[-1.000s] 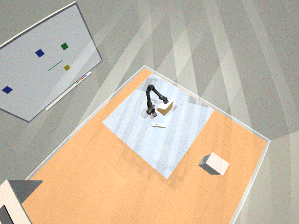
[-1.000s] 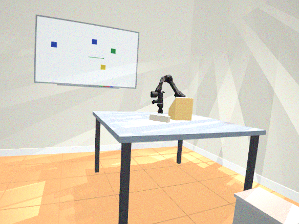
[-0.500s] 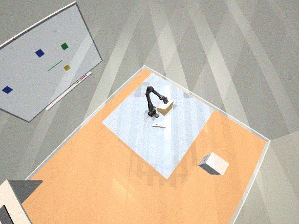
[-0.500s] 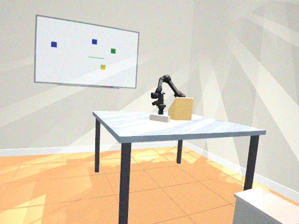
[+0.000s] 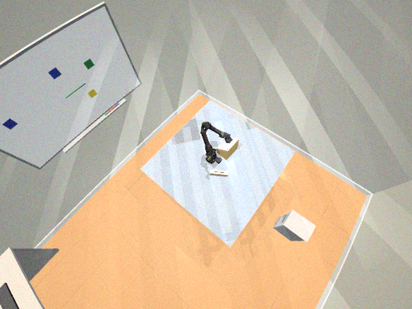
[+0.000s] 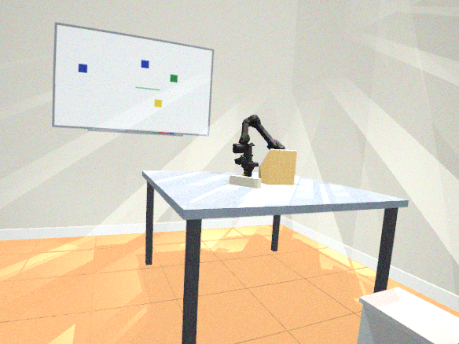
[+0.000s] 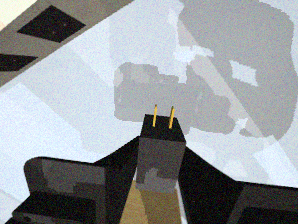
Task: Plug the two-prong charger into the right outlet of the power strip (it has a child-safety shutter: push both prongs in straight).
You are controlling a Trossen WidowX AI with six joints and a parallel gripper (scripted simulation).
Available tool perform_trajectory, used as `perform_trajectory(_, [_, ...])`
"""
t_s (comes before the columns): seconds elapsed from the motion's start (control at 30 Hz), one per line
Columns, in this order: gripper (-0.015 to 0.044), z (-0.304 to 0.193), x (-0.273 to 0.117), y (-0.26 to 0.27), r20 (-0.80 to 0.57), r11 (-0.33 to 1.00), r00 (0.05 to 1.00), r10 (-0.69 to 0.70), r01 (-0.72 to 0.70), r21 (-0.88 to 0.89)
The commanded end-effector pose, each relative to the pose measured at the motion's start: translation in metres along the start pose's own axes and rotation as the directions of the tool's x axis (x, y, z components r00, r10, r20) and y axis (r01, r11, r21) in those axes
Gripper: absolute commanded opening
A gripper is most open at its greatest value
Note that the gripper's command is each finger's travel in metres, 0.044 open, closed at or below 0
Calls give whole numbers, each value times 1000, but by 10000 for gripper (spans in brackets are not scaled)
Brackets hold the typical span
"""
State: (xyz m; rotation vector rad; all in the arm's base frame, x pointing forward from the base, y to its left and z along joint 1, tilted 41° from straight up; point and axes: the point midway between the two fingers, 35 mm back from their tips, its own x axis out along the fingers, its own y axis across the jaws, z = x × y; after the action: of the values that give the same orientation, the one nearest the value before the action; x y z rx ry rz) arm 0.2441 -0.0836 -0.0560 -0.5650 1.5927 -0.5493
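Observation:
My gripper (image 5: 214, 160) (image 6: 247, 173) (image 7: 157, 142) is shut on the black two-prong charger (image 7: 159, 150). In the wrist view its two gold prongs stick out past the fingertips, side by side and free of any socket. The power strip (image 5: 212, 172) (image 6: 244, 181) (image 7: 100, 14) is a pale bar on the table. In the wrist view it runs slanted across the upper left corner, with two dark outlets partly or wholly showing, up and left of the prongs. The charger is beside the strip, not over it. The charger itself cannot be made out in the top and exterior views.
The arm stands on a tan wooden block (image 5: 229, 152) (image 6: 280, 168), close to the gripper and strip on the table (image 5: 247, 197) (image 6: 314, 200). The arm's shadow falls on the table in the wrist view. A whiteboard (image 5: 70, 46) (image 6: 118, 102) and a white cabinet (image 5: 300, 223) stand away from the arm.

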Motion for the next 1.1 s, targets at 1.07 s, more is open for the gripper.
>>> perform_trajectory(1.07, [0, 10, 21, 46, 2, 889, 999, -37, 34, -457])
